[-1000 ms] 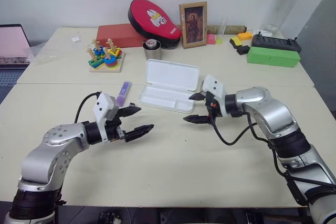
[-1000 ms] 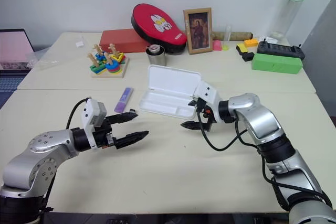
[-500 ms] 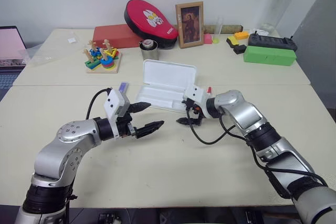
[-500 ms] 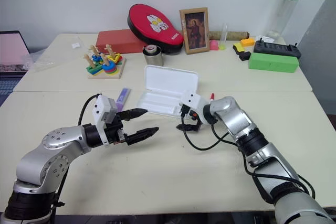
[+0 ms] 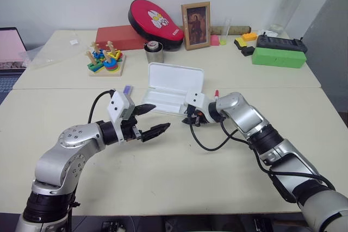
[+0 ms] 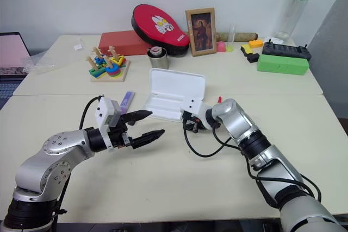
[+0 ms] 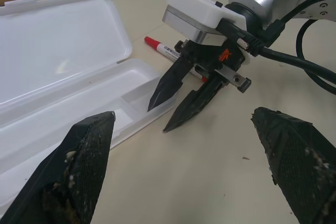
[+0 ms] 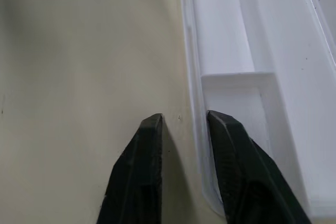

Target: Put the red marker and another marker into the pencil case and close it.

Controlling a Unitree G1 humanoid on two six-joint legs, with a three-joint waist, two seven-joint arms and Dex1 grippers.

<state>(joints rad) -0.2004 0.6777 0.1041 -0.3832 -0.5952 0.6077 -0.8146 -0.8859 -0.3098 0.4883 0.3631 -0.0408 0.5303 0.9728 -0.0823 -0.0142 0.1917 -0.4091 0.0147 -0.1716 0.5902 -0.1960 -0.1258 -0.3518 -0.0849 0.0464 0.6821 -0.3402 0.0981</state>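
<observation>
My right gripper [image 7: 176, 109] is closing on the near wall of the open pencil case [image 5: 173, 85]; it looks light, stiff and likely to slide. The red marker [image 7: 169, 51] lies just behind that gripper, slim and rollable: take it mid-barrel. My left gripper [image 5: 152, 120] hangs spread, empty.

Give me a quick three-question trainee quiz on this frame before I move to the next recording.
1. True or false: the pencil case has its lid shut.
2. Where does the red marker lie? A) inside the case B) on the table, beside the case's right end C) in the left hand
3. Fill in: the left hand is ___ and holds nothing.

Key: 1 false; 2 B; 3 open.
</observation>
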